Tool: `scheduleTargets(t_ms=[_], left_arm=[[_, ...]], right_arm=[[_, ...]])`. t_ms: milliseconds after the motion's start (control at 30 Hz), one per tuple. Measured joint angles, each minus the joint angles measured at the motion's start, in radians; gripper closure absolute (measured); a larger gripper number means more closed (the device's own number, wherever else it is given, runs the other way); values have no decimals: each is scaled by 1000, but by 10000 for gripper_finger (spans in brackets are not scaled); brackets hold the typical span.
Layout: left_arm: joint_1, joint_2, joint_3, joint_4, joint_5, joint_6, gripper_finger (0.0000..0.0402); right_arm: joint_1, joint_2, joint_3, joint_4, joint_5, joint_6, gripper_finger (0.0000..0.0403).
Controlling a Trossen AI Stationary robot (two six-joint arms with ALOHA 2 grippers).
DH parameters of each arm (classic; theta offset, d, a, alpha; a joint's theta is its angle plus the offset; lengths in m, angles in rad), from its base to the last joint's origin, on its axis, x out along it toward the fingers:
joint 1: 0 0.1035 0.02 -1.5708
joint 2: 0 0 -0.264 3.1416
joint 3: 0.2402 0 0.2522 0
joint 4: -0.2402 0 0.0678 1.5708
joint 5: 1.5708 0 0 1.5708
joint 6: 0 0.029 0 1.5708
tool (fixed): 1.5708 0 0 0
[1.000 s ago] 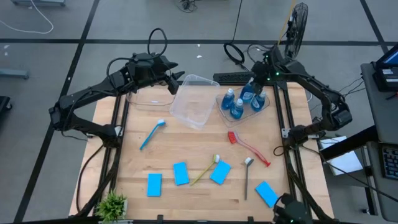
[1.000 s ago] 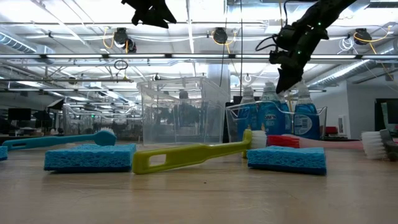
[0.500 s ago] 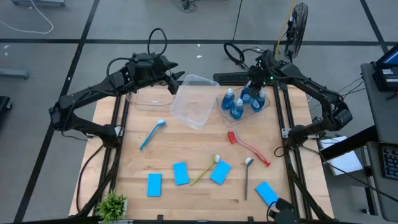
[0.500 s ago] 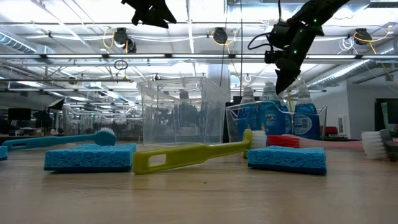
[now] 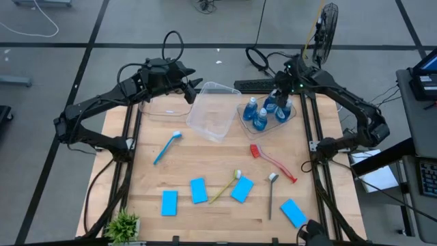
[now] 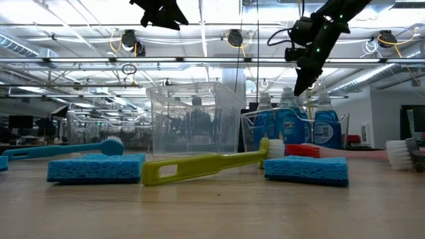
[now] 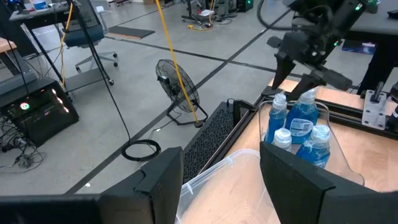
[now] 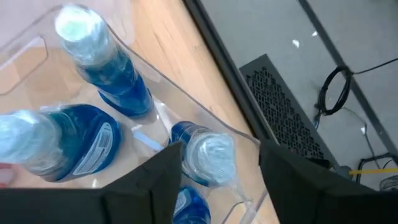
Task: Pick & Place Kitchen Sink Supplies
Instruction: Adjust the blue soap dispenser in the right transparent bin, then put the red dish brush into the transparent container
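Several small bottles of blue liquid point(image 5: 261, 117) stand upright in a clear tub point(image 5: 244, 117) at the table's far right. My right gripper point(image 5: 281, 90) hangs open just above them. In its wrist view the fingers stand on either side of one bottle's cap point(image 8: 208, 152), apart from it. In the low view its fingertips point(image 6: 300, 81) end above the bottle tops point(image 6: 289, 99). My left gripper point(image 5: 188, 85) waits open, high over the far-left tubs. Blue sponges point(image 5: 199, 190) and the blue point(image 5: 167, 147), yellow point(image 5: 225, 186), grey point(image 5: 271, 195) and red point(image 5: 273, 160) brushes lie flat on the table.
A tall clear tub point(image 5: 212, 109) stands left of the bottle tub, and a flat clear tub point(image 5: 164, 106) sits at the far-left edge. A small potted plant point(image 5: 123, 224) is at the near-left corner. A floor fan point(image 7: 177, 87) and a black grille lie beyond the far edge.
My right gripper has swayed a little toward the table's left and back over the bottle tub, ending slightly higher. It has opened wider. Nothing on the table has moved.
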Motion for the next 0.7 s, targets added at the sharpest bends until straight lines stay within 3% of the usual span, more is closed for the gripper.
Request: scheduleTargets(t_ms=[233, 700], left_arm=[[0, 0, 0, -5, 0, -2, 188], [-58, -16, 0, -230, 2, -85, 188]], right_arm=[[29, -137, 1, 22, 99, 4, 158], [320, -479, 2, -70, 44, 351, 149]])
